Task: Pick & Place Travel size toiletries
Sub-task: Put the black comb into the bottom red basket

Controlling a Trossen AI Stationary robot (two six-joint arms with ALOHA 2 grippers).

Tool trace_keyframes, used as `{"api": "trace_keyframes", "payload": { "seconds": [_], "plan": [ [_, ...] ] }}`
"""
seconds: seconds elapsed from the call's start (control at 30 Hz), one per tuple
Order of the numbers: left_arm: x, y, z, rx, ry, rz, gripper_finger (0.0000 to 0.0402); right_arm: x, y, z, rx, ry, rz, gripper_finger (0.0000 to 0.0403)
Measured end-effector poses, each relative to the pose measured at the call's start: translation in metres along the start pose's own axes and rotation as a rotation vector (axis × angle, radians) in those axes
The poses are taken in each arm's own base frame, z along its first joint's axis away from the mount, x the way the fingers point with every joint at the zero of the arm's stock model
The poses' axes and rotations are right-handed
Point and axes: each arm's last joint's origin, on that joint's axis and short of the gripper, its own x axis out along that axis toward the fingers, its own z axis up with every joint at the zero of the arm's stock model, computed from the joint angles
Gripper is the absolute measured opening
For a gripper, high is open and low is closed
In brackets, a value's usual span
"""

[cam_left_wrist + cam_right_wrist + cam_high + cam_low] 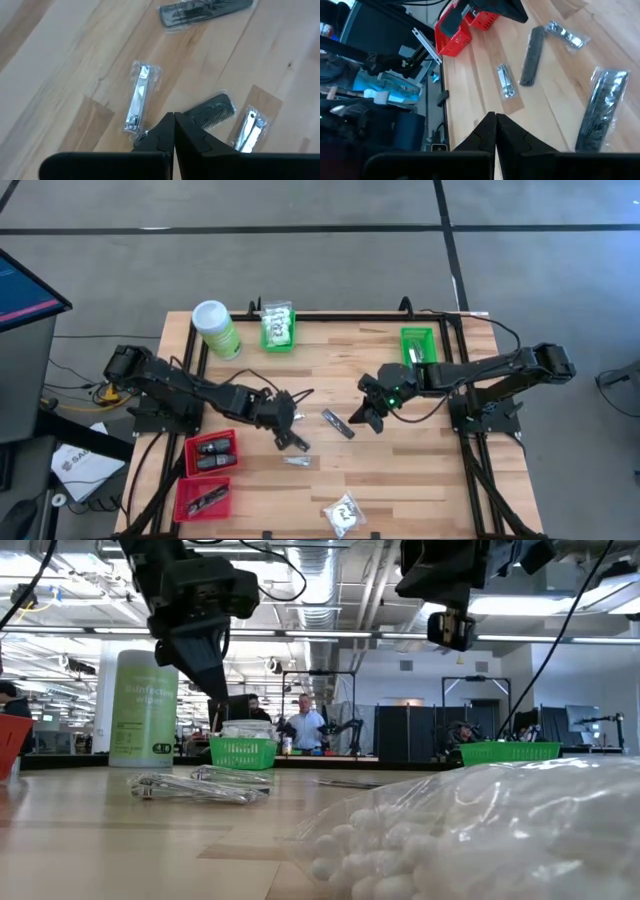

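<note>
Several travel size toiletries lie flat on the wooden table. A dark comb in a clear packet (338, 423) sits between my two grippers. Near it are two packeted nail clippers (139, 97) (248, 131) and a small dark comb (212, 111). A white crinkly packet (344, 513) lies by the near edge. My left gripper (290, 438) hangs shut above the clippers, clear of the table, as the low view shows (200, 660). My right gripper (362, 418) is shut and raised to the right of the packeted comb (601, 109), with nothing in it.
Two red baskets (211, 452) (202, 497) holding dark items stand at the near left. Two green baskets (278, 328) (419, 345) and a tall light-green canister (216, 329) stand along the far edge. People show in the room beyond the table.
</note>
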Motion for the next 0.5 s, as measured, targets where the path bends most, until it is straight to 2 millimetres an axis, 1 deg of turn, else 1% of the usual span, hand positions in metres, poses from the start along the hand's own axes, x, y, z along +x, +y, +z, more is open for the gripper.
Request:
{"api": "trace_keyframes", "payload": {
  "seconds": [0.07,0.17,0.27,0.37,0.43,0.5],
  "plan": [
    [0.0,0.0,-0.002,0.003,-0.004,0.008,0.0,0.003,-0.002,0.0,0.033,0.007,-0.006,0.0],
    [0.001,-0.001,-0.002,0.002,-0.012,0.008,0.0,0.013,-0.009,-0.003,0.049,0.038,-0.038,0.0],
    [0.001,-0.002,0.001,-0.03,-0.043,-0.004,0.0,0.031,-0.02,-0.007,0.085,0.076,-0.079,0.0],
    [0.001,-0.005,0.01,-0.068,-0.113,-0.054,0.0,0.049,-0.031,-0.011,0.124,0.104,-0.11,0.0],
    [0.009,-0.006,0.018,-0.092,-0.154,-0.082,0.0,0.061,-0.036,-0.016,0.127,0.123,-0.128,0.0],
    [0.021,-0.005,0.024,-0.103,-0.151,-0.116,0.0,0.068,-0.039,-0.02,0.123,0.123,-0.147,0.0]
  ]
}}
